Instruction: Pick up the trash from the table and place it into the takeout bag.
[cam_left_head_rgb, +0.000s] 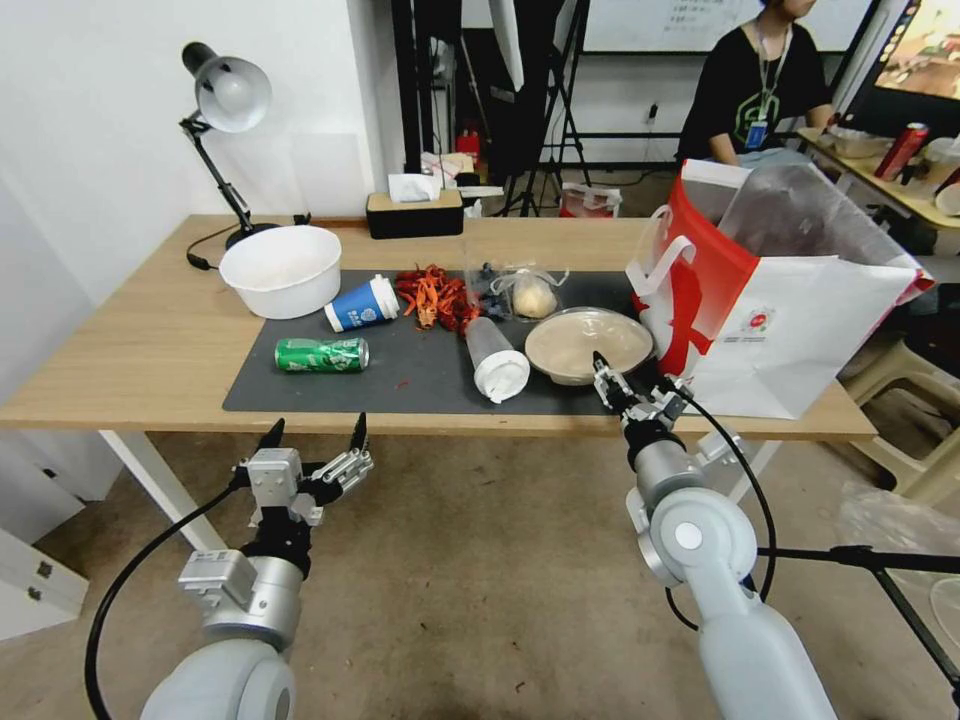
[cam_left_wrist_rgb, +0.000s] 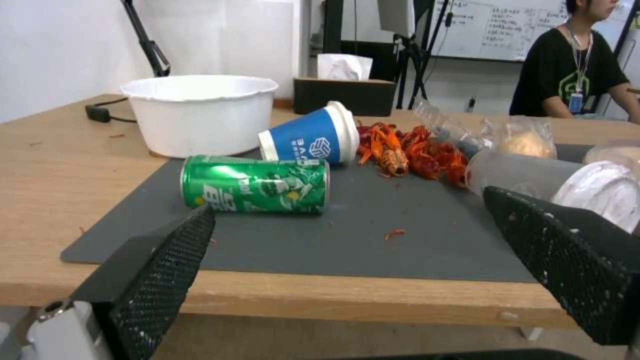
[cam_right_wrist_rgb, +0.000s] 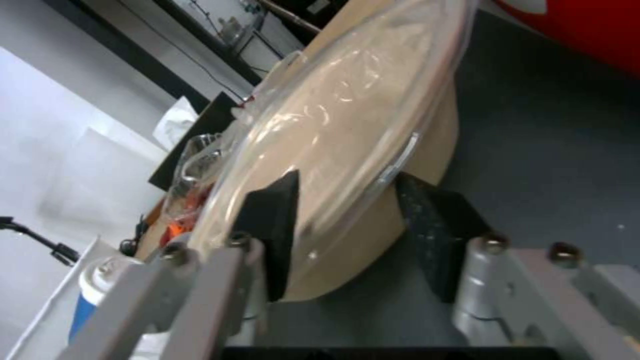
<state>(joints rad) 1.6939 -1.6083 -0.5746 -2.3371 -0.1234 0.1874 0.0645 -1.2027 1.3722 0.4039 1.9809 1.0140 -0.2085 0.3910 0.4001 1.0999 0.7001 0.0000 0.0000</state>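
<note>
Nothing looked bagged yet. Can (cam_left_head_rgb: 321, 354), blue cup (cam_left_head_rgb: 362, 303), clear cup (cam_left_head_rgb: 494, 358), bun (cam_left_head_rgb: 533, 296) and bowl (cam_left_head_rgb: 588, 343) all lay on the mat (cam_left_head_rgb: 420, 375), bag (cam_left_head_rgb: 790, 320) beside. Right gripper (cam_right_wrist_rgb: 347, 235) straddled the bowl's rim, not clamped; left gripper (cam_left_head_rgb: 312, 437) spread wide, just short of the table (cam_left_head_rgb: 130, 340) edge.

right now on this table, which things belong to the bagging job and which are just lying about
Job: green drink can, blue paper cup with white lid, clear plastic cup with white lid, clear round lidded bowl with the right gripper at its rim, bagged pale bun, white-and-red takeout bag.

Lying about: white tub, desk lamp, tissue box.
</note>
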